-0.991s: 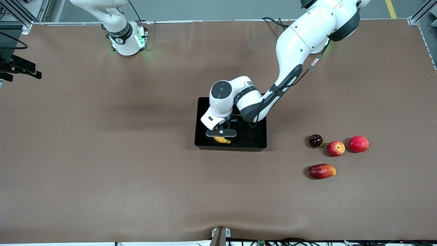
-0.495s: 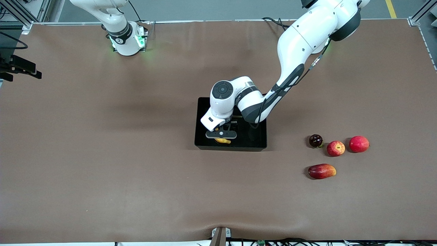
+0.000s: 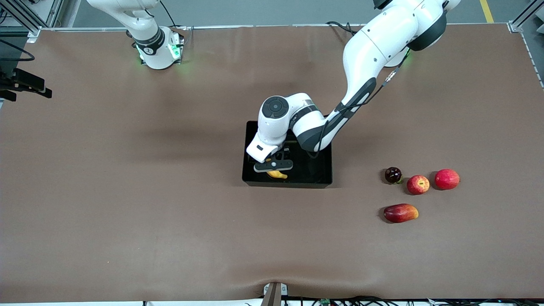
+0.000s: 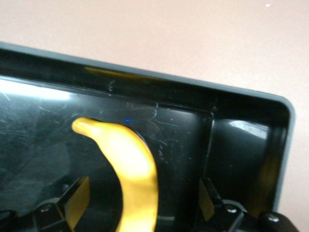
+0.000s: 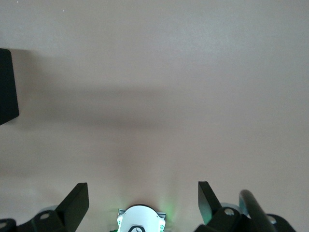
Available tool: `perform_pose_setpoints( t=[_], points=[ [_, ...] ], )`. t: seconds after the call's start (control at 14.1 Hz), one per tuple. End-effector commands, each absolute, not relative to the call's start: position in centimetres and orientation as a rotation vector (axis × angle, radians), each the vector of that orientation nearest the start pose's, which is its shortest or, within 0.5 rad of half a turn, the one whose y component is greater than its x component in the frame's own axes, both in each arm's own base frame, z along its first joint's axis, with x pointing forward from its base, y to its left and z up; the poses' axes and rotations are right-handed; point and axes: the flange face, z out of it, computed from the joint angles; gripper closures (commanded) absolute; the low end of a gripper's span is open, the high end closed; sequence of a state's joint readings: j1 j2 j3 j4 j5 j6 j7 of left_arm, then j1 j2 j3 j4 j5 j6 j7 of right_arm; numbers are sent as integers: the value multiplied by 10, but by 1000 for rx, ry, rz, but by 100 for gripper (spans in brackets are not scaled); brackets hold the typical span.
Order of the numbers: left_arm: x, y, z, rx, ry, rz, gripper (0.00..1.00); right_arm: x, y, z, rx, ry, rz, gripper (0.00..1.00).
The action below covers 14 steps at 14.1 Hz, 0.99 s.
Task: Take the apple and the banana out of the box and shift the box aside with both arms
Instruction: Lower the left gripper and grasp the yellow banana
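While the left tool (image 3: pixel 274 167) hangs open over the box (image 3: pixel 323 180), it hides half the banana (image 4: pixel 133 169) (no writing shows); the right tool (image 5: pixel 143 200) waits open.

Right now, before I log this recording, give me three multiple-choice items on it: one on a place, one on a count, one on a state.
1. Where is the banana?
A. in the black bin
B. on the table beside the apple
C. held up over the table

2. How many fruits lie on the table outside the bin?
A. two
B. four
C. six

3. How do the left tool fingers stand?
A. shut on the banana
B. shut on nothing
C. open, one either side of the banana

Key: 1 A, the left wrist view shows it lying on the bin's glossy floor. 2 B, a dark round fruit, the streaked apple, a red fruit and a long red fruit sit toward the left arm's end. 3 C, gaps show between fingers and banana. The right tool waits open over bare table.
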State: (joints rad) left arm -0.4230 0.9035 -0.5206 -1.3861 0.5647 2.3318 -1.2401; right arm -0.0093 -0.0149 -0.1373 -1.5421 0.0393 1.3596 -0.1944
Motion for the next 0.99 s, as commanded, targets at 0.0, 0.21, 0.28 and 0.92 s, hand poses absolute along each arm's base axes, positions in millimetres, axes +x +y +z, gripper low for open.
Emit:
perform_pose_setpoints(
  t=[0.0,0.21,0.28,0.92],
  points=[
    [513,-547,223,-3269,-303,-206,0,515,-73,632,-3045,-72,236,0],
    [505,-548,198,-3210,-331,-235,0,516,-74,630,-3044,-72,241,0],
    [504,-548,192,-3190,-322,-257,0,516,-74,630,-3045,-70,241,0],
    [513,-545,201,-3218,-273,-324,100,516,-74,631,-3044,-70,239,0]
  ],
)
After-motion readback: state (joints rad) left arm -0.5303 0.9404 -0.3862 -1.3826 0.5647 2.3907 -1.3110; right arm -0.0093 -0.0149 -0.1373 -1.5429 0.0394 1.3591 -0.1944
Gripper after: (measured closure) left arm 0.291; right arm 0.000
